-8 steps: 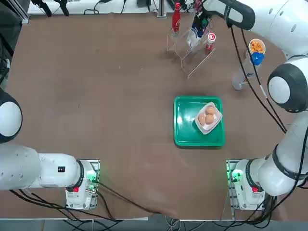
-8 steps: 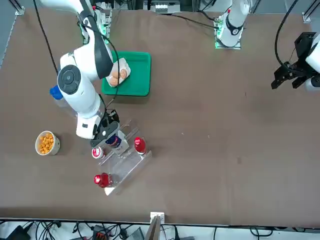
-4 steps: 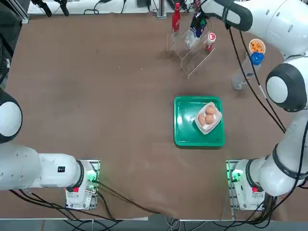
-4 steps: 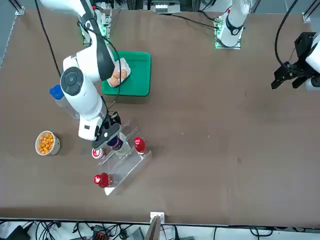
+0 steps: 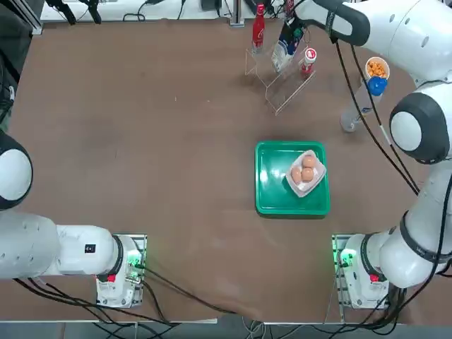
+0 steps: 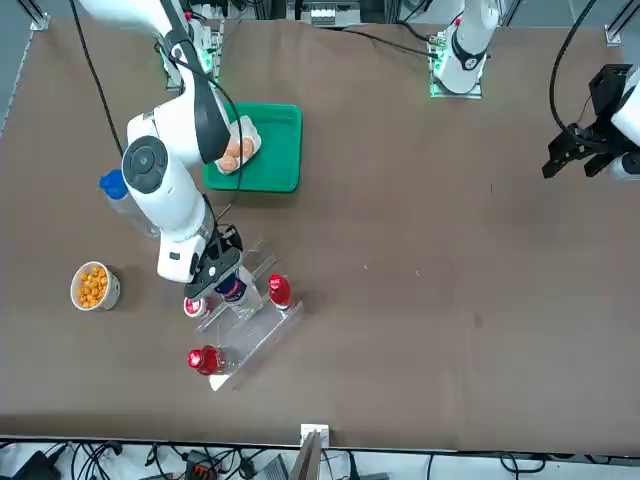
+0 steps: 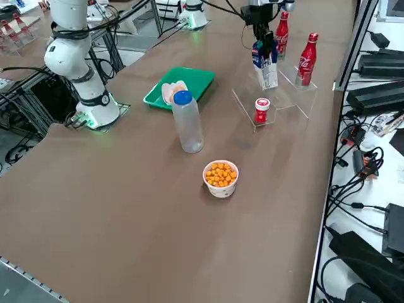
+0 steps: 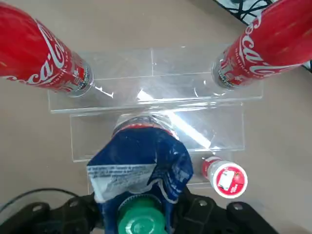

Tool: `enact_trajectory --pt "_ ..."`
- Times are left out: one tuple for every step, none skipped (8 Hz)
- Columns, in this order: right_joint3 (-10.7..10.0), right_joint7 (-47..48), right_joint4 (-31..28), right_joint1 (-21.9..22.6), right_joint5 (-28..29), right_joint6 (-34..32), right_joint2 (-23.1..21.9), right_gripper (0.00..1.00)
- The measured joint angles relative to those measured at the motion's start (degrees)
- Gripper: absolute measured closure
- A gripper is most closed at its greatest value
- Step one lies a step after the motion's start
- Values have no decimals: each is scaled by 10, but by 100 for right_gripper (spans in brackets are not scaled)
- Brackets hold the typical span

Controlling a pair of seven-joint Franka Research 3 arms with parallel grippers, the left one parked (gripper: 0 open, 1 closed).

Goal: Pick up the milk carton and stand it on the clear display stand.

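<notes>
Moved: right gripper (image 7: 264, 43) and milk carton (image 5: 284, 48) have shifted slightly toward the top view's left since 1 s ago; barely any change since 0.5 s ago.
Order: top view, left to right.
Red bottle, 1st of 2 (image 5: 258, 32): upright at the far left part of the stand. A sideways drift of carton or gripper could knock it.
Clear display stand (image 5: 275, 103): under and around the carton. Its see-through edges make tier height hard to judge; release too high could drop or tip the carton, pressing too low could shove the stand.
Milk carton: near upright, over the stand between its neighbours; contact with a tier, cannot tell.
Jaws: closed on the carton's upper part. Uneven opening might drag the carton over.
Red bottle, 2nd of 2 (image 6: 207, 360): plain in the front view, mostly hidden in the top view.
Small red-and-white bottle (image 5: 308, 61): just beside the carton; a wide finger opening could clip it.
Views: wrist view shows the green cap (image 8: 141, 217) and both red bottles; the top view shows the cap beside the gripper. Right side view shows the carton's pale lower side, which the wrist view does not.
</notes>
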Motion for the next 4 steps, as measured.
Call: enact_trajectory --pt "0 0 0 0 0 1 0 52" --pt "0 0 0 1 0 1 1 51" --pt "0 0 0 2 -2 2 1 48" --pt "0 0 0 3 -6 4 1 45"
